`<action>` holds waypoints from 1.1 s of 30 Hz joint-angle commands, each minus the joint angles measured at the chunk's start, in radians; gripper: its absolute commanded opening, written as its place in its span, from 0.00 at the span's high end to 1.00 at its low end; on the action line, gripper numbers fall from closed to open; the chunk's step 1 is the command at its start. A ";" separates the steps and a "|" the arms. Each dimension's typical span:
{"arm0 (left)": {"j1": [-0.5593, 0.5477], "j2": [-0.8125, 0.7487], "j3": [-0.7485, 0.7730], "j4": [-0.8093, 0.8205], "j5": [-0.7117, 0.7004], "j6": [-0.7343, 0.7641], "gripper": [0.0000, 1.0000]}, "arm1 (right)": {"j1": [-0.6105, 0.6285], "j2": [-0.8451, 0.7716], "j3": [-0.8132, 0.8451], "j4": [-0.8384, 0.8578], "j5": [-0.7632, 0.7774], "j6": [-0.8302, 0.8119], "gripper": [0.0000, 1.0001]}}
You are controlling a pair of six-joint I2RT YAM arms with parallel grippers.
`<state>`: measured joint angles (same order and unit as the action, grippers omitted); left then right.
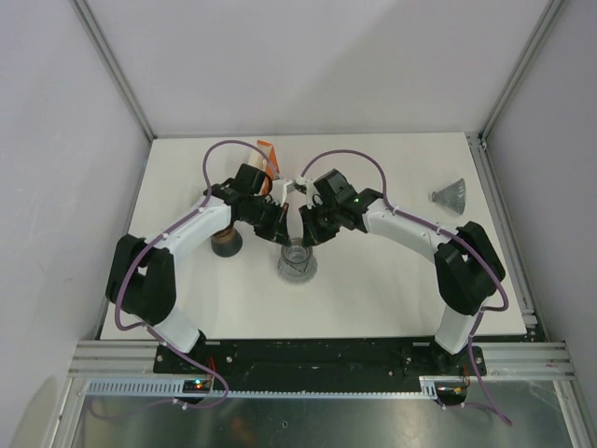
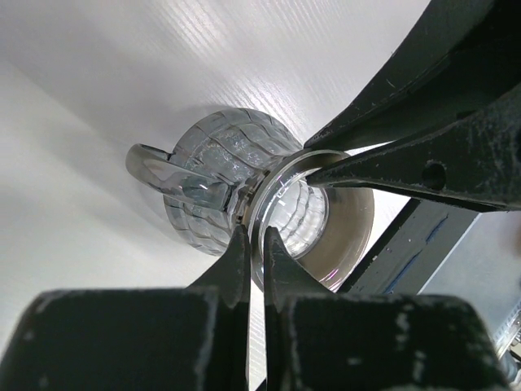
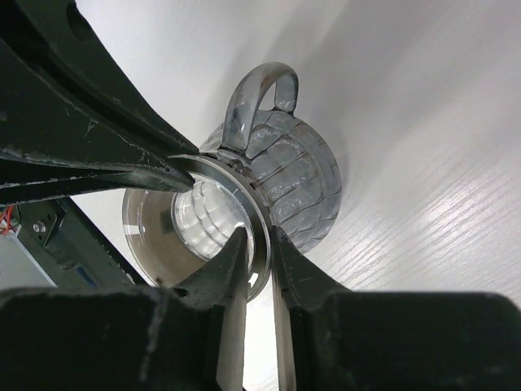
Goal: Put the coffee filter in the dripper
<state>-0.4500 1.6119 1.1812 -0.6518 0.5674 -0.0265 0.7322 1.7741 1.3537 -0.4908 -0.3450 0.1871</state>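
The clear ribbed glass dripper (image 1: 297, 261) with a loop handle stands at the table's middle, under both grippers. My left gripper (image 2: 256, 236) is shut on the thin flange of the dripper (image 2: 244, 179). My right gripper (image 3: 259, 240) straddles the same flange of the dripper (image 3: 285, 171) from the opposite side; its fingers stand slightly apart from the rim, narrowly open. The left arm's fingers (image 3: 98, 163) cross the right wrist view. A grey cone that looks like the coffee filter (image 1: 449, 194) lies on its side at the far right, away from both grippers.
A dark brown cup (image 1: 227, 245) stands just left of the dripper, under the left arm. An orange and white packet (image 1: 270, 152) lies at the back, behind the grippers. The white table (image 1: 373, 289) ends at walls on three sides.
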 commanded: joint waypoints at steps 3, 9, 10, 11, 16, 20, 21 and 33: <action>-0.070 0.011 0.003 0.047 0.027 0.058 0.99 | 0.047 -0.025 -0.013 0.149 0.012 -0.057 0.77; -0.070 0.012 0.011 0.046 0.018 0.055 1.00 | 0.027 -0.057 -0.013 0.146 0.008 -0.052 0.74; -0.070 0.012 0.012 0.046 0.017 0.055 1.00 | 0.023 -0.066 -0.013 0.147 0.007 -0.052 0.73; -0.070 0.011 0.012 0.047 0.018 0.054 1.00 | 0.021 -0.072 -0.013 0.148 0.007 -0.055 0.72; -0.070 0.014 0.019 0.047 0.016 0.053 1.00 | 0.004 -0.106 -0.012 0.162 -0.009 -0.052 0.69; -0.070 0.014 0.020 0.046 0.018 0.050 1.00 | -0.002 -0.116 -0.012 0.164 -0.019 -0.051 0.69; -0.070 0.014 0.020 0.046 0.017 0.050 1.00 | -0.003 -0.116 -0.012 0.164 -0.019 -0.051 0.69; -0.070 0.018 0.040 0.047 0.019 0.042 1.00 | 0.015 -0.162 -0.013 0.153 -0.002 -0.089 0.83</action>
<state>-0.5110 1.6188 1.1831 -0.6109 0.6029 -0.0181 0.7307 1.6802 1.3224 -0.3729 -0.3416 0.1364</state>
